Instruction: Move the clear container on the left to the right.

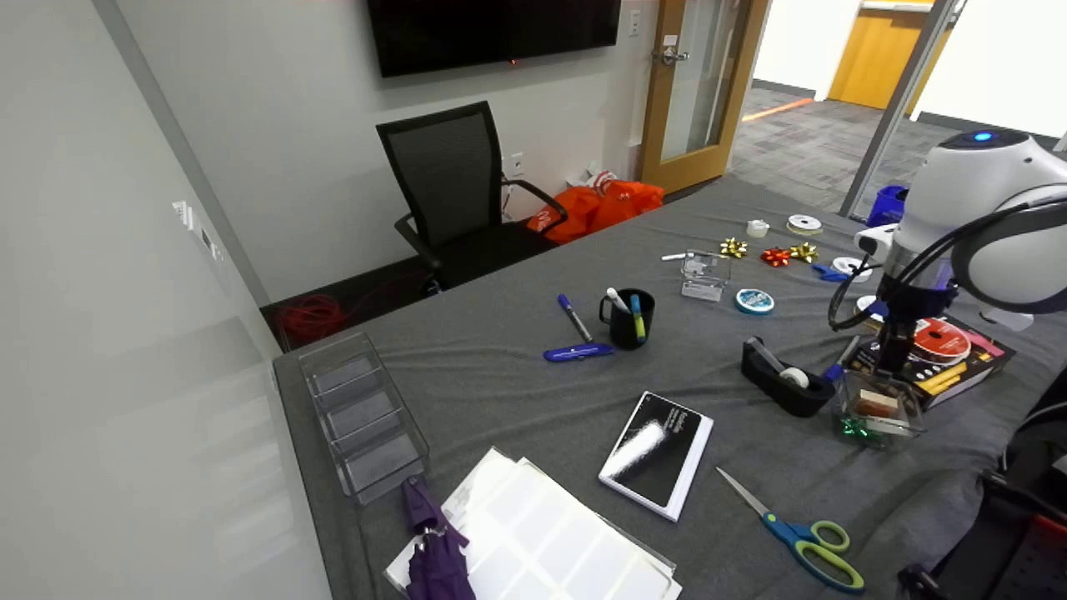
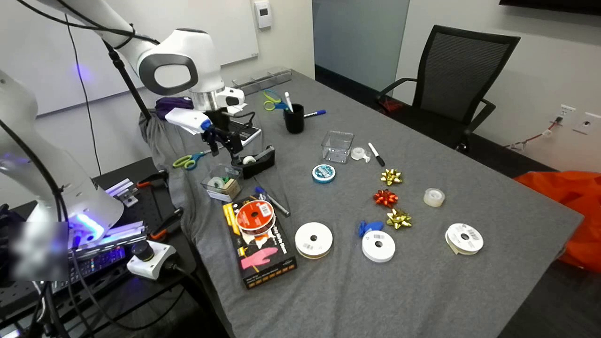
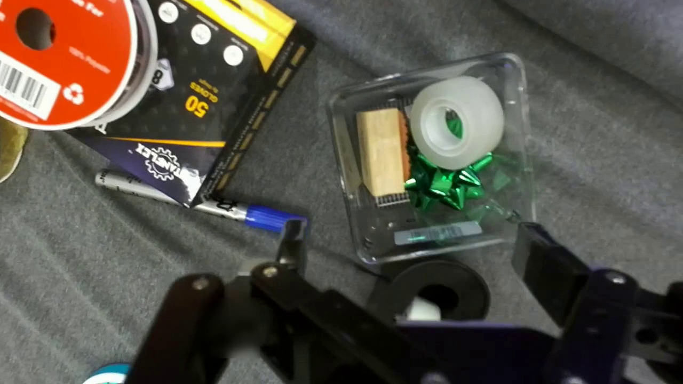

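Ref = container (image 2: 221,188), on the surface (image 2: 375,300). Wrist view: block (image 3: 382,152), bow (image 3: 448,188) and tape roll (image 3: 485,120) sit in it, roll over bow; hand (image 3: 412,230) near it, above the surface.

In an exterior view, all relative to container:
- tape dispenser (image 2: 258,164): just beside, right and slightly behind; contact can't be told
- glove box (image 2: 260,251): front-right, near, not touching; ribbon spool (image 2: 255,215) on top
- marker (image 2: 278,205): front-right
- loose spool (image 2: 313,232): farther front-right
- scissors (image 2: 190,164): behind-left
- notebook (image 2: 250,134): behind-right, partly hidden
- mug (image 2: 294,122): farther behind-right, pen (image 2: 288,100) in it
- tin (image 2: 324,173): right
- bin (image 2: 336,150): right, farther back
- three loose bows (image 2: 386,198): well apart, right
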